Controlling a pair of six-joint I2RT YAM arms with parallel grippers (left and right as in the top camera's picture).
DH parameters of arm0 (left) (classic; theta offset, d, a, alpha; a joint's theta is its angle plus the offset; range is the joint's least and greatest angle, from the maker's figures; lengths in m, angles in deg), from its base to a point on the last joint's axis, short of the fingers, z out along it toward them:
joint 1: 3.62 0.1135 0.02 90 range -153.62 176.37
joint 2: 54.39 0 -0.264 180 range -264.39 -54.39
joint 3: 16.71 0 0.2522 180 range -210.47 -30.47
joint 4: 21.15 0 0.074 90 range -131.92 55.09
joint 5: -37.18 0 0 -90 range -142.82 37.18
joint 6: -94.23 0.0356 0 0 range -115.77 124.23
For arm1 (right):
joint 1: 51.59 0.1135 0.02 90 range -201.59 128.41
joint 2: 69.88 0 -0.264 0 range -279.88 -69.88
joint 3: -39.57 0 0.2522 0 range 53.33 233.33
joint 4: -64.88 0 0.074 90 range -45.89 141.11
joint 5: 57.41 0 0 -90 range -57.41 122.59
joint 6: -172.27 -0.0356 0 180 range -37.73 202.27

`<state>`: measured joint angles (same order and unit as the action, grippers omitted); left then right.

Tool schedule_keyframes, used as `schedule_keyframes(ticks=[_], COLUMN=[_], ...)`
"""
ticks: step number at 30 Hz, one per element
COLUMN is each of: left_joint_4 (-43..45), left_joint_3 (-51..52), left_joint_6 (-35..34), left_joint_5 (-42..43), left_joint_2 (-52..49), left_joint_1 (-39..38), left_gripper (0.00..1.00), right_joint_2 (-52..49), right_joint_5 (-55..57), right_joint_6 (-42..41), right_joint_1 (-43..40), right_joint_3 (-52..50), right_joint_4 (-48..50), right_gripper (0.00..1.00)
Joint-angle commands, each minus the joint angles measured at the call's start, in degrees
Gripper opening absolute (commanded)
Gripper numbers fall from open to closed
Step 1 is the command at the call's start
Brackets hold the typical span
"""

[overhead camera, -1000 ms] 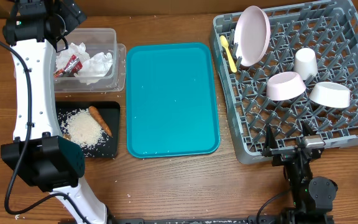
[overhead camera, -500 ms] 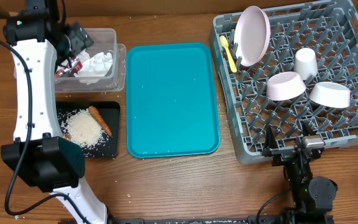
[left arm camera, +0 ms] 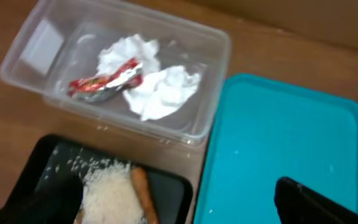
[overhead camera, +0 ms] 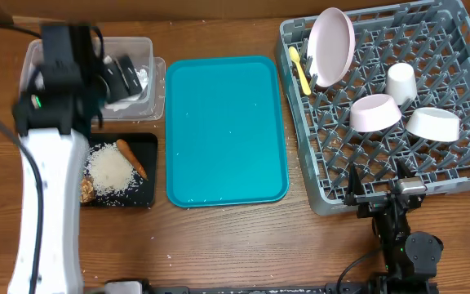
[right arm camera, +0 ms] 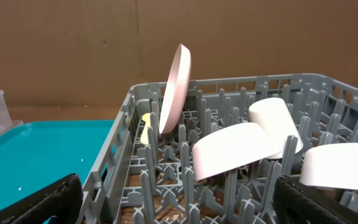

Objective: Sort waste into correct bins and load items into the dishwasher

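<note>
Sorting and loading look complete. Left of the teal tray, the wrapper and napkins lie in the clear tub, and the rice and carrot lie in the black tray. To its right, the dishes sit in the rack. The fingers of the left gripper and right gripper are apart and empty. The next move is probably to retract.

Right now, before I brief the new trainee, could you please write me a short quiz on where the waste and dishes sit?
1. True or false: the red-and-white wrapper lies in the clear tub with the napkins.
2. Where is the carrot stick? A: on the teal tray. B: in the black tray, beside the rice. C: on the bare table.
3. Fill in: the number of small white bowls in the grey rack is ____.

Key: 1 true; 2 B; 3 two.
</note>
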<state>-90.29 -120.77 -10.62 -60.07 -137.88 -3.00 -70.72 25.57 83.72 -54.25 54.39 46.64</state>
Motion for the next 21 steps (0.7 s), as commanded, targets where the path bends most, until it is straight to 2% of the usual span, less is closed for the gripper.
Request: schedule_keyframes(ticks=[1,5,6,10,17,21], left_joint_4=[11.47,24.59,29.00,36.70,52.30,55.45], left_joint_3=[16.37,32.41,40.19,54.66,70.77,76.00], left_joint_6=[11.19,12.74,12.68,12.09,12.02,12.07], left_joint_5=[6.88,10.78,10.97,10.95,10.95,10.88], left_joint_2=[10.60,22.27,28.70,41.70,55.36,63.04], left_joint_1=[-1.40,-1.16,-0.85,-0.17,-0.17,-0.15], left_gripper=[1.00,1.00,1.00,1.00,1.00,1.00], right_joint_2=[0.68,0.68,0.68,0.68,0.68,0.68], right_joint_5=[0.55,0.55,0.55,0.55,0.55,0.55], right_joint_6=[-0.39,-0.42,-0.39,-0.39,-0.39,-0.39], right_joint_1=[-0.42,-0.42,-0.42,-0.42,-0.42,-0.42], right_joint_3=[-0.61,-0.61,-0.61,-0.61,-0.61,-0.61], right_joint_4=[0.28,0.28,0.26,0.28,0.28,0.28], right_gripper=[1.00,1.00,1.00,1.00,1.00,1.00])
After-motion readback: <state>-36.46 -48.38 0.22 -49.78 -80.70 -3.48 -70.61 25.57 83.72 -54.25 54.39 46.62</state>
